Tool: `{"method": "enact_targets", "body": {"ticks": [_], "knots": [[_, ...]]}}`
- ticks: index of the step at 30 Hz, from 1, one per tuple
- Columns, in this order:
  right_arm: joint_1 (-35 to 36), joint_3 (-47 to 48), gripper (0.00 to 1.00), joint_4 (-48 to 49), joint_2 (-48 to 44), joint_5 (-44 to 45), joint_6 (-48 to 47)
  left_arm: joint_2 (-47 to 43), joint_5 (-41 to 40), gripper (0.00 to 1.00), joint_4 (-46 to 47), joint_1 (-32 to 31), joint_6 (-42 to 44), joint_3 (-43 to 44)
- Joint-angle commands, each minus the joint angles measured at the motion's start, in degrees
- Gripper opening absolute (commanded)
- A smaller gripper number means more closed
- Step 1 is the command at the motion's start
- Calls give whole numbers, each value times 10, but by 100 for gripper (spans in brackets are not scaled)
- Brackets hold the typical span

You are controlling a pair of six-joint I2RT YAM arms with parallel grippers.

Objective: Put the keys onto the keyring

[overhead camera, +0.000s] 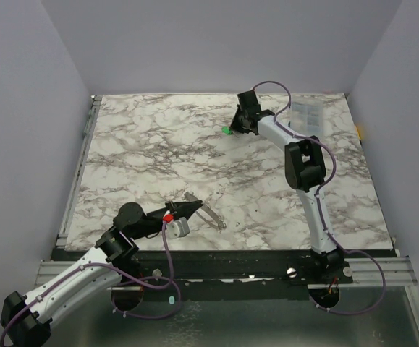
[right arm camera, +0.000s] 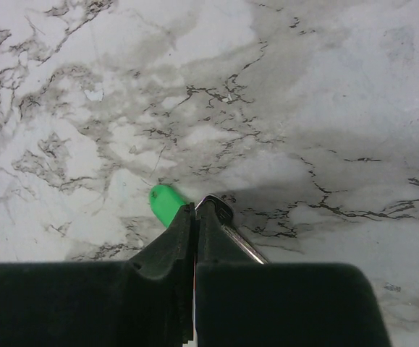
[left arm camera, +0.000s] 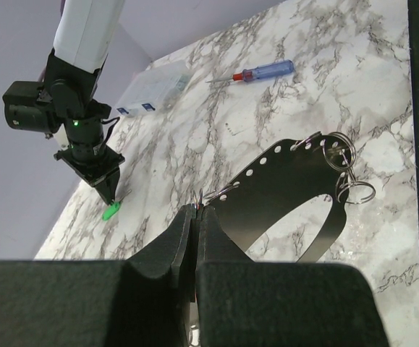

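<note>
Nearest to me, at about 7 o'clock on the marble table (overhead camera: 137,152), my left gripper (overhead camera: 193,207) has its fingers pressed together on the edge of the keyring (left arm camera: 267,173). It is a dark band with a row of holes, bent into a wide loop. Seen from above, the loop runs from my fingertips toward 4 o'clock. I cannot tell whether its far end touches the tabletop. In my left wrist view, a few small metal rings (left arm camera: 356,191) hang at the loop's far end, at about 2 o'clock from my fingers.

Beyond the loop in that same view, at 1 o'clock, a blue screwdriver (left arm camera: 265,71) with a red tip lies flat on the marble, well apart from the loop. A clear plastic box (left arm camera: 152,93) sits farther back, at 11 o'clock.

Farthest out, at about 12 o'clock on the table, my right gripper (right arm camera: 195,208) points down at the surface with its fingers squeezed together on the green key (right arm camera: 164,202). The green head sticks out at 10 o'clock from my fingertips, and the metal part shows at 4 o'clock. The key is down at the marble, well apart from the keyring.
</note>
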Motion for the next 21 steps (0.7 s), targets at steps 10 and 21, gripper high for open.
{"method": "enact_targets", "body": {"ticks": [10, 21], "knots": [[-1, -70, 1, 12, -74, -68, -140, 3, -10, 0, 2, 4, 11, 18], [22, -436, 1, 127, -304, -166, -216, 4, -16, 0, -6, 5, 20, 19]]}}
